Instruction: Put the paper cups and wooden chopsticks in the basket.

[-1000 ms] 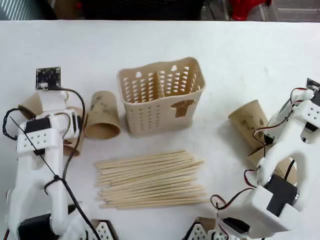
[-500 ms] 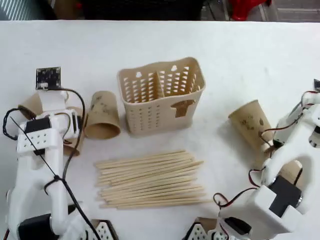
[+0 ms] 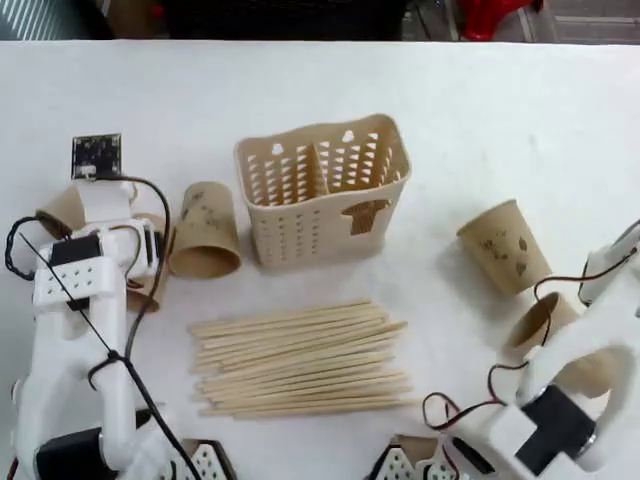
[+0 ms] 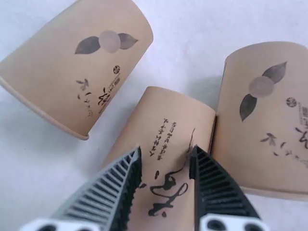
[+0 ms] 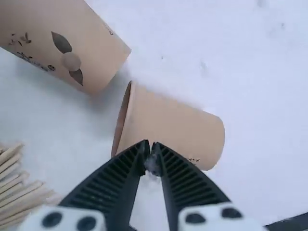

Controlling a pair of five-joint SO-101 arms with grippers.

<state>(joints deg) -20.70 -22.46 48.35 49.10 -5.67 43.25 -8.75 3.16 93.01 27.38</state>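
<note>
The slotted beige basket [image 3: 320,190] stands upright mid-table, with one paper cup [image 3: 205,232] lying on its side just left of it. A pile of wooden chopsticks [image 3: 300,360] lies in front of the basket. My left gripper [image 4: 166,159] hovers open over the middle cup [image 4: 168,125] of three lying cups, between a second cup [image 4: 82,62] and a third cup [image 4: 264,120]. My right gripper [image 5: 150,155] is shut, its tips at the side of a lying cup [image 5: 168,127]. Another cup [image 5: 62,43] lies beyond; both show at the right, the far cup [image 3: 503,247] and the near cup [image 3: 540,322].
The left arm [image 3: 85,280] covers part of the cups at the table's left. The right arm [image 3: 585,380] sits at the near right corner. Chopstick ends [image 5: 14,192] reach toward the right gripper. Bare white table [image 3: 320,80] lies behind the basket.
The right arm has pulled back toward the near right edge, uncovering the second cup on the right. That cup has shifted and turned a little; the left arm and the other objects have not moved.
</note>
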